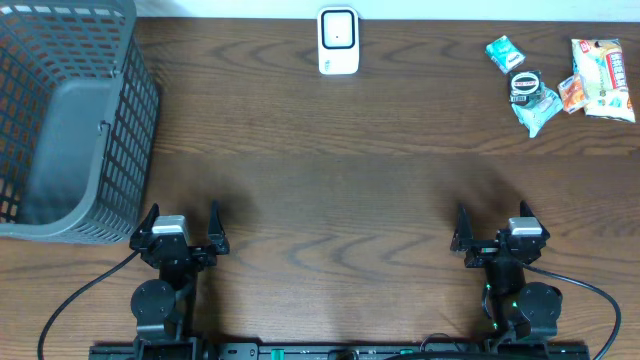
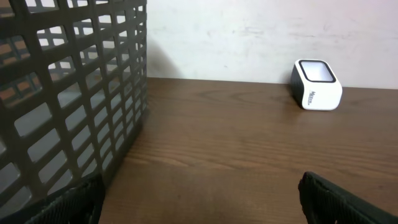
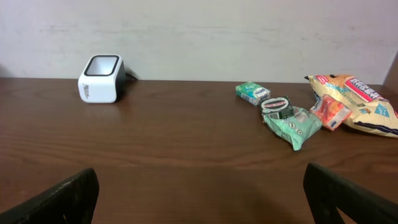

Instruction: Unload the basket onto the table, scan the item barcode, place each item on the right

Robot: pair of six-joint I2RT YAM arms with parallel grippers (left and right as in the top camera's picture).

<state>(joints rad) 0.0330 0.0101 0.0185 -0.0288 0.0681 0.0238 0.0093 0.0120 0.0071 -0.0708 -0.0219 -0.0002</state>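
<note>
A white barcode scanner (image 1: 338, 40) stands at the back middle of the table; it also shows in the left wrist view (image 2: 317, 84) and the right wrist view (image 3: 101, 79). The items lie in a cluster at the back right: a small green packet (image 1: 505, 52), a black round item (image 1: 525, 83) on a pale green pouch (image 1: 537, 110), a small orange packet (image 1: 571, 93) and a large snack bag (image 1: 602, 78). My left gripper (image 1: 183, 222) and right gripper (image 1: 493, 228) rest at the front edge, both open and holding nothing, far from the items.
A dark grey mesh basket (image 1: 60, 120) fills the left side of the table, close to the left gripper, and its wall (image 2: 68, 93) takes up the left of that wrist view. A pale wall runs behind the table.
</note>
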